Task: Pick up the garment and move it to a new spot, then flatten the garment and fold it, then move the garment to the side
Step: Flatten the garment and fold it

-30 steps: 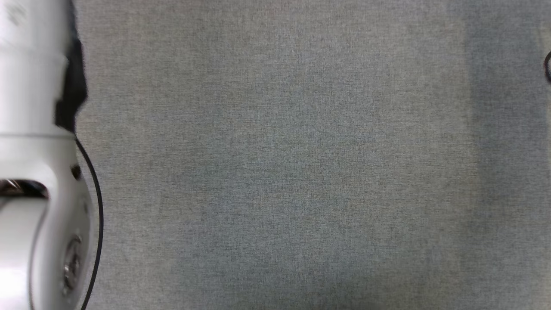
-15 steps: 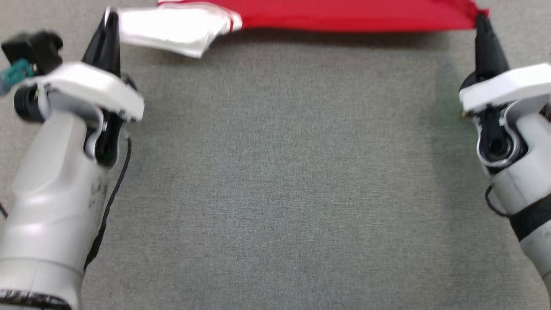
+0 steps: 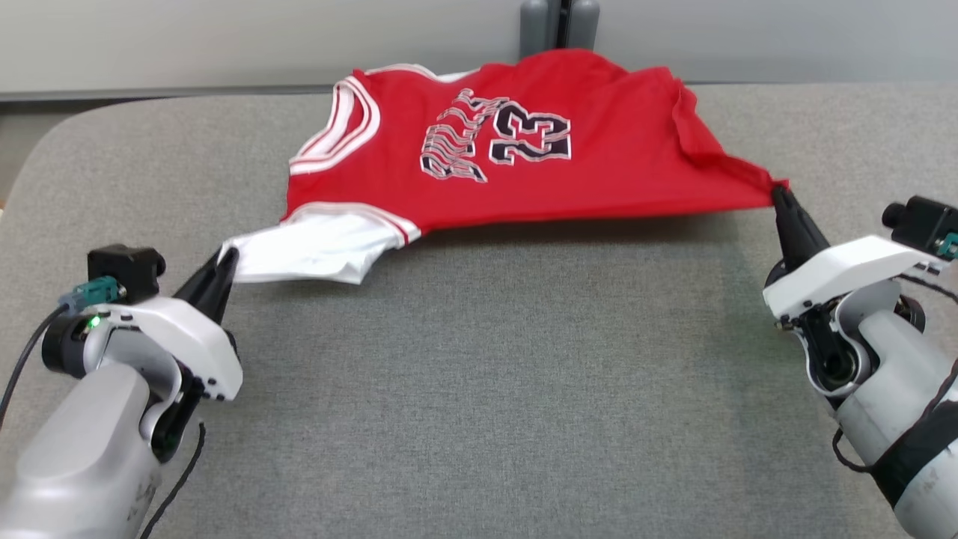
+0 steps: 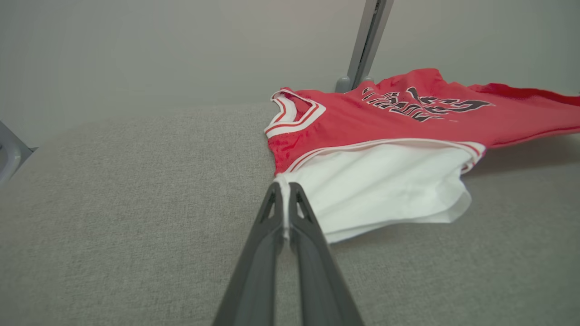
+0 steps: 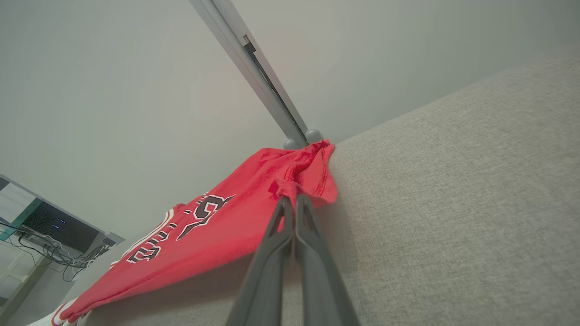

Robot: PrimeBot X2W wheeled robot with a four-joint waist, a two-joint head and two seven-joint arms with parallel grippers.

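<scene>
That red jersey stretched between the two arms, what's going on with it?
A two-armed robot holds the red jersey over a grey padded table. Its left tool is pinched shut on the white sleeve, its right tool on a red corner opposite. The near edge is stretched between them, raised off the table; the far part lies on it. No fold yet.

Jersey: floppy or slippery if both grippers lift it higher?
Likely floppy: the jersey drapes loosely between the left gripper and right gripper. Probably light: small corner pinches hold its near edge raised. Smooth-looking fabric might slip from them.
</scene>
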